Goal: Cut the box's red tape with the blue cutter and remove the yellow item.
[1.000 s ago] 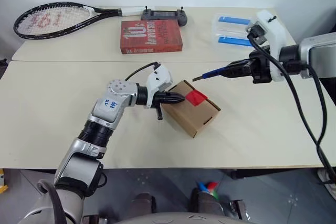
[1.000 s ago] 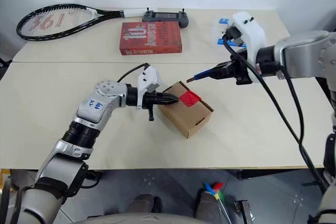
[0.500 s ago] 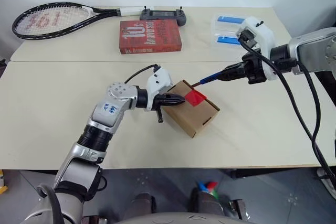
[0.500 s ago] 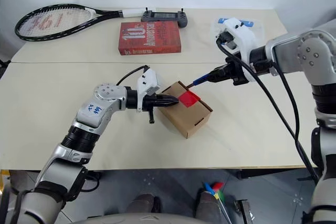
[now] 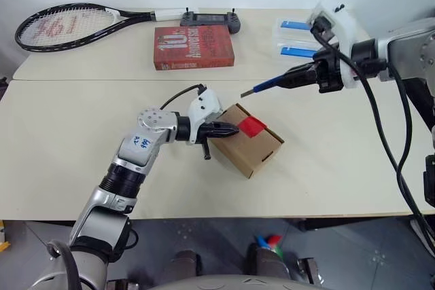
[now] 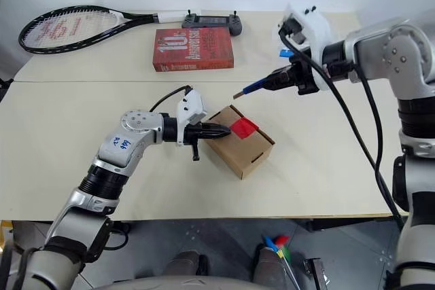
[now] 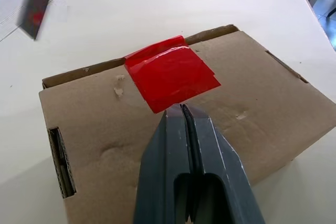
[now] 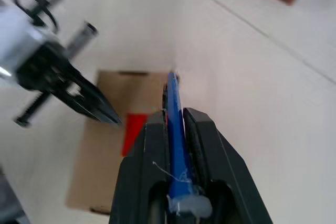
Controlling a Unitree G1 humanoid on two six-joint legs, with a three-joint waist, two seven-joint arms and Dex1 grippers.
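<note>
The box (image 5: pixel 246 139) lies near the middle of the desk (image 5: pixel 61 134), set at an angle, its flaps closed; the red tape (image 5: pixel 253 125) sits across the top seam at the edge farther from the robot. The left tool (image 5: pixel 234 127) has its fingers pressed together, holding nothing, with the tips resting on the top face just beside the tape; it appears to steady the carton. The right tool (image 5: pixel 299 79) pinches the blue cutter (image 5: pixel 272 85) along its fingers; the dark tip points toward the box but hangs in the air, apart from the tape. The yellow item is presumably inside the closed carton; it cannot be confirmed.

The step in hand is judged to be bringing the blade to the tape; no cut is visible yet. To do it well: lower the tip onto the seam under the tape; draw along the flap line, away from the left tool's fingers; keep pressure light so the carton does not slide; keep the left tool pressing down throughout the cut.
</note>
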